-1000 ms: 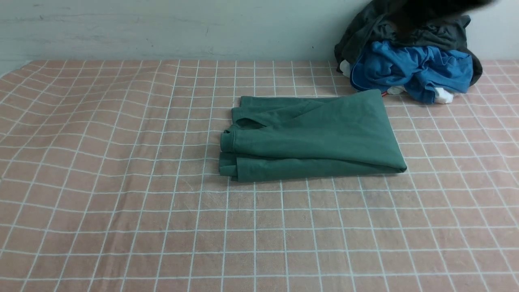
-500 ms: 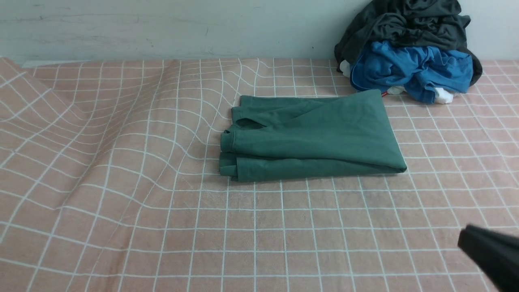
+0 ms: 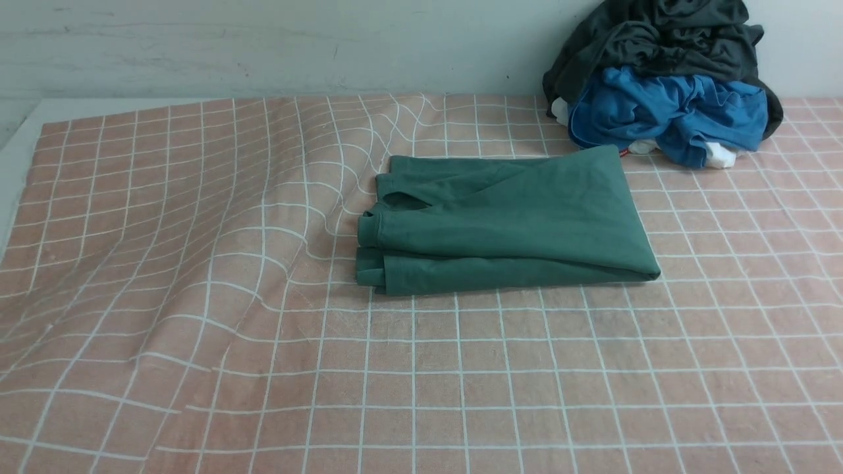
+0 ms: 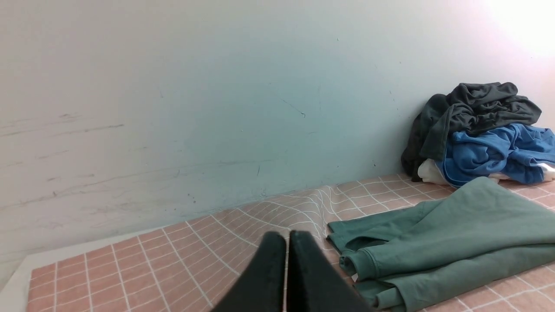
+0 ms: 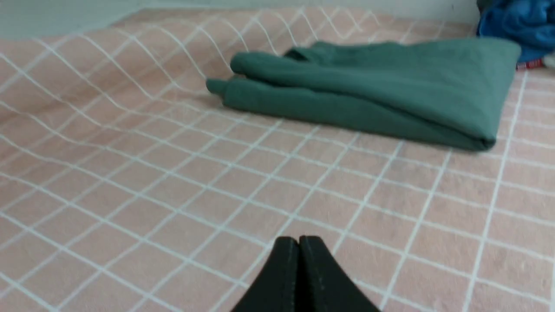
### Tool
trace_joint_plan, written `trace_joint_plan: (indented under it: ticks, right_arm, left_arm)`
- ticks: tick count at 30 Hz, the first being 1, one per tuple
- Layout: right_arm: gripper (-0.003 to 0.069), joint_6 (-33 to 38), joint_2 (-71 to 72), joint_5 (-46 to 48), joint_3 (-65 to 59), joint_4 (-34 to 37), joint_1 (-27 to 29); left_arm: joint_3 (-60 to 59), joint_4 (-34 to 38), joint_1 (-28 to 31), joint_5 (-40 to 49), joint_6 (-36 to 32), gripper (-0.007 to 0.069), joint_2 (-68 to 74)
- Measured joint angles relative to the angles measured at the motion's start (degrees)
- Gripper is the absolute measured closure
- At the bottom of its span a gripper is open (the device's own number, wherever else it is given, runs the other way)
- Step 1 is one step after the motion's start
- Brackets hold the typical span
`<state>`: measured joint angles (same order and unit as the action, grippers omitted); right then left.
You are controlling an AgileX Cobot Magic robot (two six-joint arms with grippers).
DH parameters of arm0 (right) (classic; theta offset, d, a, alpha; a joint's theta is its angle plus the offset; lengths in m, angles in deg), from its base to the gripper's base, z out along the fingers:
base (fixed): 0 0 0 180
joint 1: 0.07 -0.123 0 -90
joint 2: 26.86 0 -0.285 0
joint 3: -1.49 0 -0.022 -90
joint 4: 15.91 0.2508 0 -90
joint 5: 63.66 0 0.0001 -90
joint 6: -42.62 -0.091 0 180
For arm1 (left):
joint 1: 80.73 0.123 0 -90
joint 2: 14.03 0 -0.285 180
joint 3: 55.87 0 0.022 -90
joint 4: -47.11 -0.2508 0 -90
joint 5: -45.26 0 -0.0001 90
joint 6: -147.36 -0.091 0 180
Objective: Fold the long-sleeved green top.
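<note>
The green long-sleeved top (image 3: pixel 507 220) lies folded into a compact bundle at the middle of the pink checked cloth (image 3: pixel 461 368); it also shows in the left wrist view (image 4: pixel 455 234) and the right wrist view (image 5: pixel 373 86). Neither arm appears in the front view. My left gripper (image 4: pixel 287 236) is shut and empty, hovering to the left of the top's rolled cuffs. My right gripper (image 5: pixel 298 239) is shut with nothing in it, over bare cloth in front of the top.
A pile with a dark charcoal garment (image 3: pixel 658 33) over a bright blue one (image 3: pixel 665 112) sits at the back right against the pale wall (image 3: pixel 263 46). The cloth is rippled on the left (image 3: pixel 217 217), baring the white table edge (image 3: pixel 16 164).
The right arm, seen at the lower right half a second ago, has left the front view. The cloth's left side shifted and wrinkled, and is still rucked up. The green top has not moved.
</note>
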<state>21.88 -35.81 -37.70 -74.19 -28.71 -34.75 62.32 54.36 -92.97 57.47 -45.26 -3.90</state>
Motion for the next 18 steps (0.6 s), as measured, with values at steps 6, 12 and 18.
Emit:
trace_joint_plan:
  ticks: [6,12,18]
  right_arm:
    - [0.0673,-0.12,1.59,-3.81,-2.54,-1.06,2.40]
    - [0.0673,7.65,1.77,-5.26,-2.80,7.75,17.89]
    - [0.0673,17.08,1.77,-5.27,-2.79,9.40,29.27]
  left_arm:
    - [-0.05,0.00,0.00,0.00,0.00,0.0627,0.00]
    - [-0.05,0.00,0.00,0.00,0.00,0.0627,0.00]
    - [-0.05,0.00,0.00,0.00,0.00,0.0627,0.00]
